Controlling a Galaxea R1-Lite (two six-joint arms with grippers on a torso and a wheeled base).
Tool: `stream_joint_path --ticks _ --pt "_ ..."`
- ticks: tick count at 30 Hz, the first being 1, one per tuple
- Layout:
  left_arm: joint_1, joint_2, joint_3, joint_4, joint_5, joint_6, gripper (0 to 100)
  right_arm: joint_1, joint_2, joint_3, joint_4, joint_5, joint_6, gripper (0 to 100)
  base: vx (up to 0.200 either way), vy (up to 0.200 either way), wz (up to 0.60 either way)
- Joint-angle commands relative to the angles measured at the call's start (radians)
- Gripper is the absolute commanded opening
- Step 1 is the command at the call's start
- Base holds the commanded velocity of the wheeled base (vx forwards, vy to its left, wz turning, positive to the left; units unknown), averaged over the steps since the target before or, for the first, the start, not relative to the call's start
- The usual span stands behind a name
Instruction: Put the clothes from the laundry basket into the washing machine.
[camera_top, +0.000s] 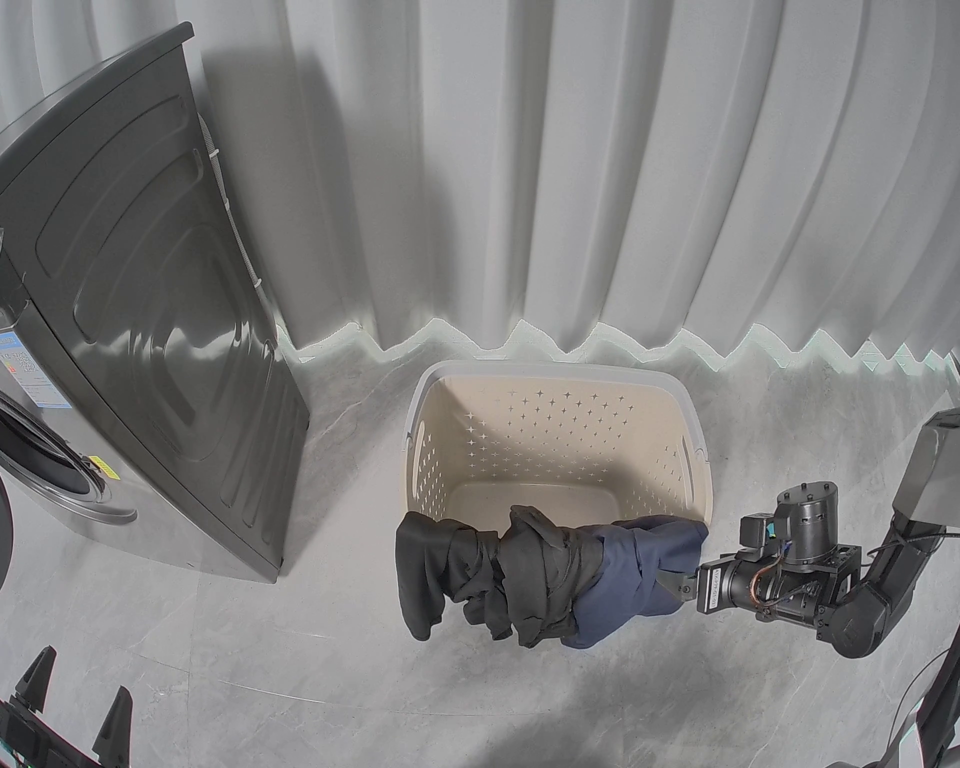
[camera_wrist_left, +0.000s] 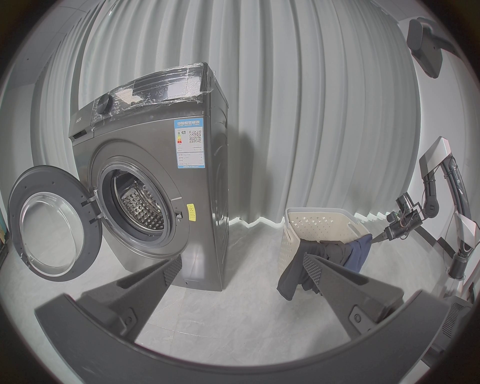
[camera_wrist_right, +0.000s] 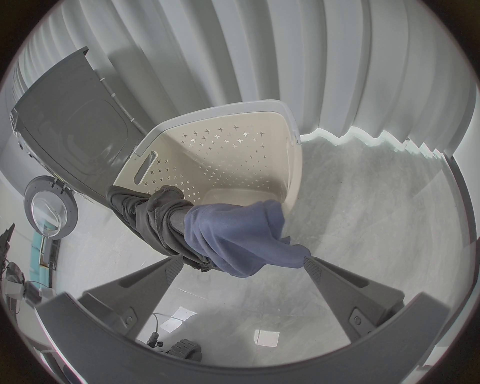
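Observation:
A beige laundry basket (camera_top: 548, 369) stands on the floor with a dark grey garment (camera_top: 500, 580) and a navy garment (camera_top: 645, 565) draped together over its near rim. My right gripper (camera_top: 688, 584) is at the navy end, level with the rim. In the right wrist view its fingers (camera_wrist_right: 327, 280) are spread wide, so it is open (camera_wrist_right: 240, 261), and the navy cloth (camera_wrist_right: 235, 240) lies just beyond the tips, its corner touching one fingertip. The grey washing machine (camera_wrist_left: 150, 190) stands to the left with its round door (camera_wrist_left: 50, 225) swung open. My left gripper (camera_top: 82, 682) is low at the near left, open and empty.
White curtains (camera_top: 600, 160) hang behind the basket and machine. Pale floor (camera_top: 330, 620) lies bare between the machine and the basket. The inside of the basket (camera_wrist_right: 235, 165) looks bare down to its bottom.

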Motion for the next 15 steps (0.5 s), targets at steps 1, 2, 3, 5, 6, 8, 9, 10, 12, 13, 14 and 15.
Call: stream_joint_path --ticks 1,2,3,5,6,8,9,10,12,13,14,15 --pt "0.0 -0.018 0.015 0.0 0.0 0.0 100 0.011 0.035 0.001 -0.002 -0.005 -0.001 100 0.0 0.0 0.0" --pt "0.0 -0.018 0.015 0.0 0.0 0.0 100 0.015 0.037 -0.001 -0.002 -0.005 0.005 100 0.0 0.0 0.0" --pt "0.0 -0.018 0.015 0.0 0.0 0.0 100 0.02 0.038 -0.004 -0.004 -0.006 0.01 100 0.0 0.0 0.0" --pt "0.0 -0.018 0.015 0.0 0.0 0.0 100 0.023 0.055 -0.015 -0.004 -0.011 0.019 100 0.0 0.0 0.0" --pt "0.0 -0.018 0.015 0.0 0.0 0.0 100 0.023 0.067 -0.019 -0.004 -0.014 0.021 100 0.0 0.0 0.0" --pt "0.0 -0.018 0.015 0.0 0.0 -0.002 100 0.023 0.089 -0.026 -0.005 -0.023 0.021 100 0.0 0.0 0.0" --pt "0.0 -0.018 0.015 0.0 0.0 -0.002 100 0.023 0.098 -0.026 -0.01 -0.025 0.022 100 0.0 0.0 0.0" --pt "0.0 -0.018 0.015 0.0 0.0 -0.002 100 0.023 0.103 -0.029 -0.019 -0.025 0.022 100 0.0 0.0 0.0" --pt "0.0 -0.018 0.015 0.0 0.0 -0.002 100 0.017 0.132 -0.045 -0.042 -0.026 0.024 100 0.0 0.0 0.0" --pt "0.0 -0.018 0.016 0.0 0.0 -0.002 100 0.015 0.146 -0.053 -0.051 -0.026 0.024 100 0.0 0.0 0.0" --pt "0.0 -0.018 0.015 0.0 0.0 -0.002 100 0.012 0.158 -0.061 -0.061 -0.028 0.025 100 0.0 0.0 0.0" --pt "0.0 -0.018 0.015 0.0 0.0 -0.002 100 0.009 0.167 -0.068 -0.07 -0.028 0.028 100 0.0 0.0 0.0"
